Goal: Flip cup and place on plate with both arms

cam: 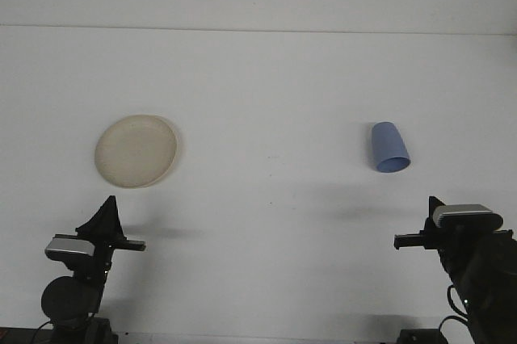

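The white bench is wide and mostly bare. Its far edge runs straight across the top of the view, and there is much open room between the things and all around them.

The plate, cream in colour, lies flat on the left half of the bench, about midway between the far and near edges. The blue cup lies on its side on the right half, well apart from the plate, with its open mouth turned toward the near edge and a little to the right.

The left claw stands near the near left corner. It points toward the far edge and holds nothing. Its fingers show only as one dark pointed shape, so I cannot tell how far they are open. The plate is just beyond it, with a small gap.

The right claw is near the near right corner. Most of it is hidden behind its own camera box and dark arm, and only a small tip shows, so its opening cannot be told. It holds nothing. The cup lies beyond it, toward the far edge and a little to the left, not touching.
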### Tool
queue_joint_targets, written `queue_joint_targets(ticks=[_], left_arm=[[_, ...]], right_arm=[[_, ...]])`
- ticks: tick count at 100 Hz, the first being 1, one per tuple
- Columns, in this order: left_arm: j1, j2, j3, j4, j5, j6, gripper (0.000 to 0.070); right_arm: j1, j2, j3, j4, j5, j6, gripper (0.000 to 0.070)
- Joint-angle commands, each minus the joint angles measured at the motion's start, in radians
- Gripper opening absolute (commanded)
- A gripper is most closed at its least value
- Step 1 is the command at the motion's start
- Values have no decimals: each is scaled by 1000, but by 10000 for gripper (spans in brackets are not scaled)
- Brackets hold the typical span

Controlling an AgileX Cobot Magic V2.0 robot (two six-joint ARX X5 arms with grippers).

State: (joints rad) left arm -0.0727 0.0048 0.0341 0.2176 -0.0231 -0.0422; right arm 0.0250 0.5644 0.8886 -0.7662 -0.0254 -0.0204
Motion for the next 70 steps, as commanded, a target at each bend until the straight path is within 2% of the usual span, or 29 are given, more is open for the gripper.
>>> queue_joint_targets(ticks=[1, 13, 26, 60, 70], left_arm=[[0, -2, -20, 11, 0, 7, 12], [0, -2, -20, 11, 0, 7, 12], [0, -2, -20, 11, 0, 7, 12], [0, -2, -20, 11, 0, 7, 12], [0, -2, -20, 11, 0, 7, 12]], right_arm=[[-3, 36, 29, -41, 0, -9, 0], [-3, 84, 36, -82, 0, 5, 0], [-3, 109, 36, -111, -1, 55, 0], [-3, 109, 36, -108, 0, 53, 0], [-3, 109, 36, -109, 0, 53, 38]])
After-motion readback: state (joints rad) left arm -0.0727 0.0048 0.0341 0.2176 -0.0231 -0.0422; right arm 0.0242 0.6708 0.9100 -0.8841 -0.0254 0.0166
